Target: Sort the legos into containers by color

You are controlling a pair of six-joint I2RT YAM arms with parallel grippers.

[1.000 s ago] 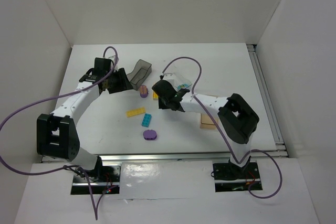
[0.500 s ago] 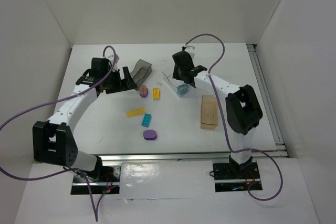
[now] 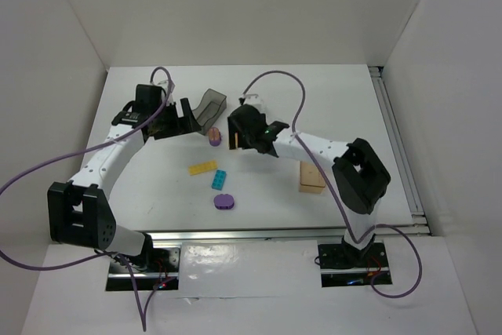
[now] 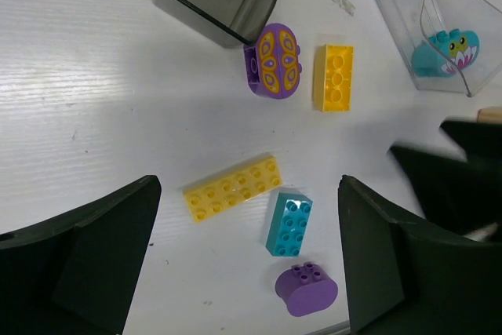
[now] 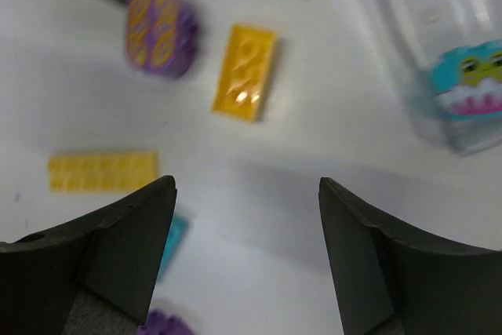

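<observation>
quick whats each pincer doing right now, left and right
left pincer: open, holding nothing
right pincer: open, holding nothing

Bright, even light, soft shadows; right wrist view blurry, left wrist + top views sharp.

This looks like a robot lab: a white table (image 3: 345,100) boxed in by plain white walls (image 3: 235,5), with robot arms (image 3: 110,158) bolted at its edge.
</observation>
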